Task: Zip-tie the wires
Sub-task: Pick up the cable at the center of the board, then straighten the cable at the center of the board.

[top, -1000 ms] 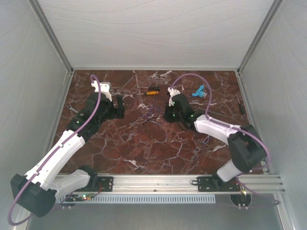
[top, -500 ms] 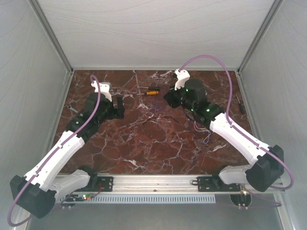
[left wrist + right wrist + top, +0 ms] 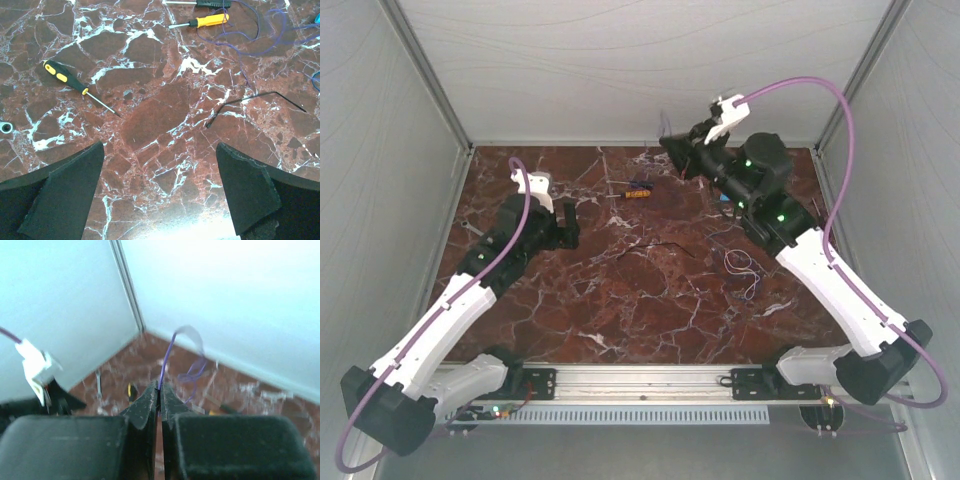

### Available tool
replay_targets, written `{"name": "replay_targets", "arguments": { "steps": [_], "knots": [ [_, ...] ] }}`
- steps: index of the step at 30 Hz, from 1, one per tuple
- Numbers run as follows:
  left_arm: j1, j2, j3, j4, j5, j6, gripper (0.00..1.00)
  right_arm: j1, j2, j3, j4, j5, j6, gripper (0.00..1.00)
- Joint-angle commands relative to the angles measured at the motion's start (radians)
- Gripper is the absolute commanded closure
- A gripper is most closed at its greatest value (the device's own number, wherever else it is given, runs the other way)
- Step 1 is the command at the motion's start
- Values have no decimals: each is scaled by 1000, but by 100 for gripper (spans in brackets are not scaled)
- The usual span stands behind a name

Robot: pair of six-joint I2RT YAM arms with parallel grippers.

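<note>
White panel walls [image 3: 640, 70] enclose a bench [image 3: 620, 310] of dark red marble with white veining. An aluminium rail [image 3: 640, 378] runs along its near edge and carries both arm bases.

Items on the bench, left wrist view: a yellow-and-black screwdriver [image 3: 62, 76], an orange-handled screwdriver [image 3: 205, 21] and a bent black zip tie [image 3: 250, 97]. All lie flat and apart from one another.

Right claw [image 3: 159, 390]: the fingers are pressed fully together and pinch one thin strand of the wires [image 3: 166, 360]. The strand rises from the fingertips and curls into small loops ahead of them. The claw is held high, in front of the back wall panel and above the far edge of the bench. More loops, mostly white, lie on the bench right of centre, beside the right forearm. Others lie near the orange-handled screwdriver.

Left claw [image 3: 159, 147]: the fingers are spread wide with nothing between them, and the claw points at bare marble on the left half of the bench.

Changes against the earlier pictures:
- One second ago the right claw was low at the bench centre, near the orange-handled screwdriver.
- Half a second ago it had lifted partway toward the far edge.
- It now stands well above the surface.
- The left arm has the same pose in all three pictures.
</note>
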Motion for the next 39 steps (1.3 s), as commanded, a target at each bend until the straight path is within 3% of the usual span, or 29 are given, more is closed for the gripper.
{"name": "replay_targets", "arguments": {
  "steps": [1, 6, 9, 14, 22, 29, 39],
  "knots": [
    [3, -23, 5, 40, 6, 15, 7, 8, 28, 149, 163, 66, -11, 100],
    [3, -31, 1, 45, 9, 17, 7, 12, 55, 124, 326, 128, -70, 100],
    [2, -39, -4, 51, 31, 24, 7, 10, 93, 128, 237, 119, -67, 100],
    [2, -61, -14, 76, 143, 44, 7, 11, 37, -8, 332, 104, -34, 100],
    [2, -141, -50, 153, 357, 76, 6, 11, -24, -31, 266, 22, -47, 100],
    [2, -189, -51, 250, 513, 17, 5, 11, -138, -122, 206, -7, -88, 100],
    [2, -61, 202, 328, 686, -68, 6, 10, -291, -229, 139, -123, -80, 100]
  ]
}}
